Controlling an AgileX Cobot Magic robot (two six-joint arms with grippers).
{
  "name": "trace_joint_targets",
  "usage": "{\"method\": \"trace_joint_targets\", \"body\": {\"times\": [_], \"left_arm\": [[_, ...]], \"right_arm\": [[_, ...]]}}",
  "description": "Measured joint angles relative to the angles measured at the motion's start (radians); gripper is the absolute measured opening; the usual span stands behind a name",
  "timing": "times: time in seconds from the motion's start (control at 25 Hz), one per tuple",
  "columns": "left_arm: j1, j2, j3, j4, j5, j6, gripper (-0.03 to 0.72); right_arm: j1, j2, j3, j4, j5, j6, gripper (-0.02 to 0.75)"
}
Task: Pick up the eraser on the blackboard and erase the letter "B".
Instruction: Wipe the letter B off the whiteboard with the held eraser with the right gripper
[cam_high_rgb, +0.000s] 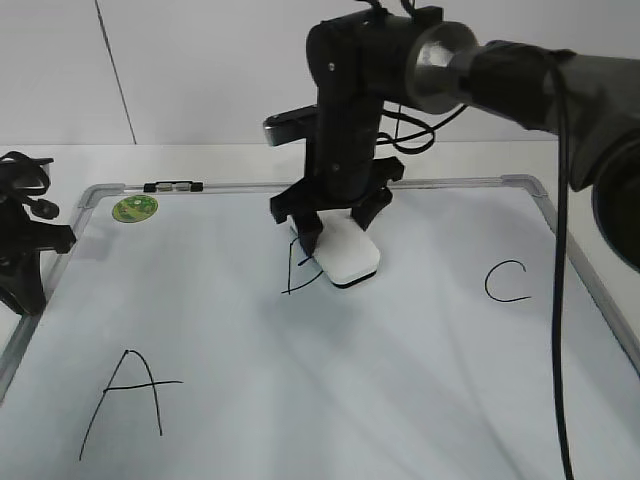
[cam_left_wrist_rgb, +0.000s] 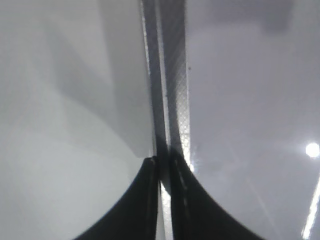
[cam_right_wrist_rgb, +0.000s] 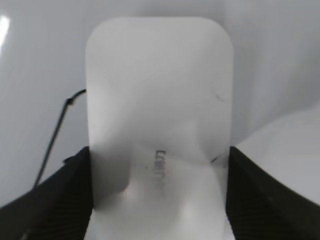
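The blackboard (cam_high_rgb: 300, 400) is a white board with a silver frame lying flat. My right gripper (cam_high_rgb: 335, 228) is shut on the white eraser (cam_high_rgb: 345, 258), which rests on the board over the letter "B" (cam_high_rgb: 297, 278); only the B's left stroke and lower curve show. In the right wrist view the eraser (cam_right_wrist_rgb: 159, 125) fills the space between both fingers (cam_right_wrist_rgb: 159, 200), with a black stroke (cam_right_wrist_rgb: 52, 145) to its left. My left gripper (cam_high_rgb: 25, 270) sits at the board's left edge; its fingers (cam_left_wrist_rgb: 164, 165) are shut over the frame (cam_left_wrist_rgb: 167, 75).
A black "A" (cam_high_rgb: 130, 400) is at the board's front left and a black "C" (cam_high_rgb: 507, 281) at the right. A round green sticker (cam_high_rgb: 134, 208) is at the back left corner. The right arm (cam_high_rgb: 480, 70) reaches over the board from the right.
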Motion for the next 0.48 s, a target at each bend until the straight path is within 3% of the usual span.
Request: {"method": "trace_joint_targets", "body": {"times": [0.28,0.48], "left_arm": [[0.0,0.0,0.0,0.0,0.002,0.0,0.017],[0.0,0.0,0.0,0.0,0.005,0.0,0.017]], "right_arm": [[0.12,0.002,0.0,0.014,-0.008,-0.006,0.573],[0.161,0.002,0.0,0.024,-0.01,-0.014,0.573]]}}
